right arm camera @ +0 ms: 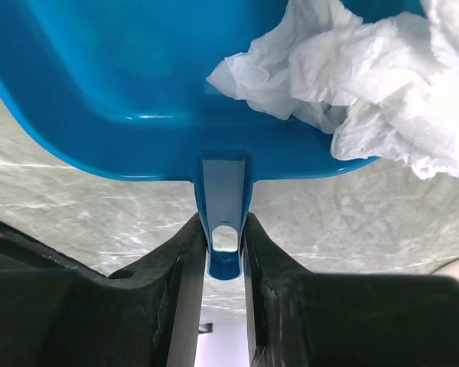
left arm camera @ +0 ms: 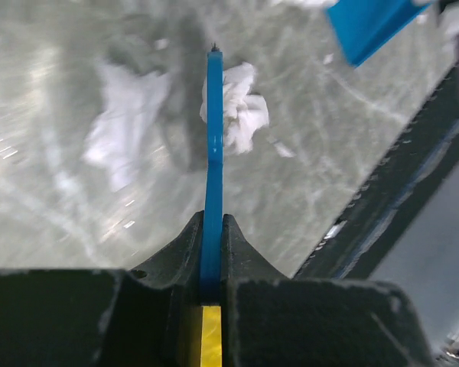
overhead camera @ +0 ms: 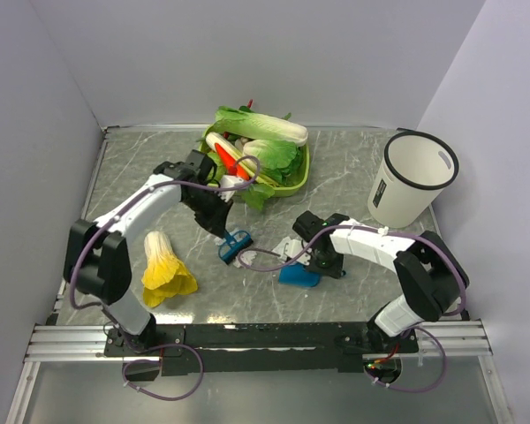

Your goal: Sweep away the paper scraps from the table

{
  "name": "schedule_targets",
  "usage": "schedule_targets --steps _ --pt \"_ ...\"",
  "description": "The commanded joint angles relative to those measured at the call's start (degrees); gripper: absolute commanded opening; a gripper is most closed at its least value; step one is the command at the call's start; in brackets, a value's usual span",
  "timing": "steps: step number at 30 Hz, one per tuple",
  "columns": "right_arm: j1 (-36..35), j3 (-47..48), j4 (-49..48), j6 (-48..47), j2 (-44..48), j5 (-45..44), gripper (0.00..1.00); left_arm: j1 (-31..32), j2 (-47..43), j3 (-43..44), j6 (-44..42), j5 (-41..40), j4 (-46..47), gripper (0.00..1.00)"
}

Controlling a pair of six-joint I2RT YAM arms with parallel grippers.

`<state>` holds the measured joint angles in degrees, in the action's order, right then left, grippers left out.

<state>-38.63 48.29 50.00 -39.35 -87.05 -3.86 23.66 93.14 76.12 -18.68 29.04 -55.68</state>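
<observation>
Table, grey-green marble, carries everything you see. Your left arm reaches forward and bends inward to mid-table. Your right arm folds leftward, low over the surface. White bin stands far right; its small dark mark is too small to read. Green basket of cabbages sits at the back. Yellow-and-white leafy vegetable lies near left. Your right gripper pinches the handle of the blue dustpan. Your left gripper is clamped on the blue brush, just left of the pan. Paper scraps: one wad lies in the dustpan, others on the table beside the brush.
</observation>
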Motion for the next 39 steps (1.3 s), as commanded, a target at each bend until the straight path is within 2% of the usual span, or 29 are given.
schedule_targets --steps 1,6,13,22,27,34,39 --pt "-3.0 4.1 1.9 -0.3 -1.8 0.3 0.0 2.0 3.5 1.6 4.6 8.3 3.0 0.01" --pt "-4.6 7.2 2.0 1.5 -4.6 2.1 0.0 2.3 10.7 7.3 6.8 18.9 4.0 0.01" --pt "-4.9 11.1 0.3 5.2 -8.4 5.4 0.0 2.4 16.7 12.7 5.2 25.3 1.8 0.01" --pt "-4.7 7.5 -6.6 10.7 -5.5 8.7 0.0 -2.3 14.3 12.7 6.1 27.1 0.2 0.01" --pt "-4.8 4.6 -10.5 11.2 -2.8 6.9 0.0 -3.9 13.0 15.2 0.3 26.8 -8.0 0.01" --pt "-4.4 1.5 -11.5 11.4 1.0 6.1 0.0 -4.9 12.2 23.5 -10.3 24.4 -21.1 0.01" --pt "-3.9 -0.9 -9.8 9.8 4.5 5.5 0.0 -4.9 9.2 22.7 -9.5 17.6 -17.8 0.01"
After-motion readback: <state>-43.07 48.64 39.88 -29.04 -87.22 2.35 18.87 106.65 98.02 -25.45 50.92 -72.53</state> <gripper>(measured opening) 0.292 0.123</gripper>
